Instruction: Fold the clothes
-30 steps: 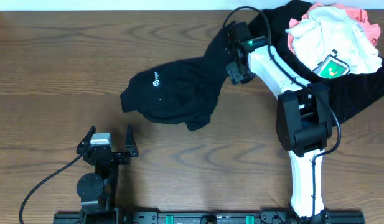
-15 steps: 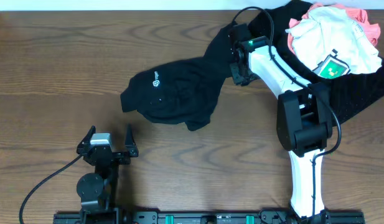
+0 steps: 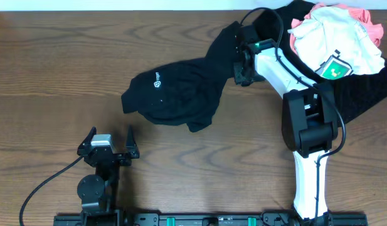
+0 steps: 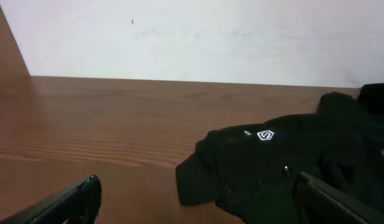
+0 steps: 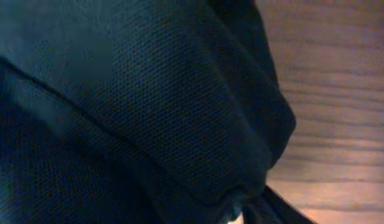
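Note:
A black shirt [image 3: 174, 94] with a small white round logo lies crumpled mid-table, one part stretching up to the right. My right gripper [image 3: 239, 61] sits on that stretched part. In the right wrist view, black fabric [image 5: 148, 112] fills the frame and bunches against one dark finger [image 5: 285, 210], and the gripper is closing on it. My left gripper [image 3: 110, 143] rests open near the front edge, clear of the shirt. In the left wrist view its fingers [image 4: 73, 202] stand wide apart, with the shirt [image 4: 285, 168] ahead to the right.
A pile sits at the back right corner: a white garment with green print [image 3: 334, 41], a coral-pink one [image 3: 364, 15] behind it, and black cloth [image 3: 362, 88] underneath. The right arm's base [image 3: 270, 219] stands at the front edge. Bare wooden table [image 3: 55, 75] lies to the left.
The right gripper has closed partway on the black shirt's upper part and shifted slightly down. The left arm has not moved.

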Tool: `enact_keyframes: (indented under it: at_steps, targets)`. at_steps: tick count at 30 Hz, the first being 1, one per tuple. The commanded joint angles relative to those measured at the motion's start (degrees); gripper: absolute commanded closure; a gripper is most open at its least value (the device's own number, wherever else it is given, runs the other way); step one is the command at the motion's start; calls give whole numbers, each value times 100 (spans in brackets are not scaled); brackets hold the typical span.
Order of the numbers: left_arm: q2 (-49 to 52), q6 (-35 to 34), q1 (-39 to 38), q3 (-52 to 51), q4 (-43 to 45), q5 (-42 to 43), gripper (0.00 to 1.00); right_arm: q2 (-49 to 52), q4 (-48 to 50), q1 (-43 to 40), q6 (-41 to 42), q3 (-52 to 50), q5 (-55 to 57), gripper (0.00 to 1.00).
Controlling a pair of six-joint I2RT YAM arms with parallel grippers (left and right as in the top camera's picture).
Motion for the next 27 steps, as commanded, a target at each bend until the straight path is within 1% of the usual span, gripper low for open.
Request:
enact_keyframes:
  at_steps: [1,3,5,6,8,14,20,22,27]
  targets:
    - [-37,-4,20,-96,-199,59,2,-31,50,-48,153,-203,-13,60]
    - [-37,-7,20,-96,-199,57,2,-2,59,-48,151,-238,-11,71]
    - [-37,-7,20,-96,-199,57,2,22,28,-50,151,-240,-11,92]
    - [-37,-4,20,-96,-197,57,2,22,7,-57,151,-238,-11,99]
    - [-37,-7,20,-96,-197,57,2,-22,-92,-81,153,-195,-13,99]
    - [-37,-4,20,-96,-199,57,2,-459,-1010,-214,85,352,61,99]
    - [-37,-7,20,-96,-199,57,2,-1436,-1519,-284,-813,533,50,99]
    - [-37,-4,20,-96,-197,57,2,-1722,-1663,-284,-992,533,37,99]
    - [-37,-7,20,-96,-199,59,2,-2295,-2120,-284,-1510,533,-492,99]
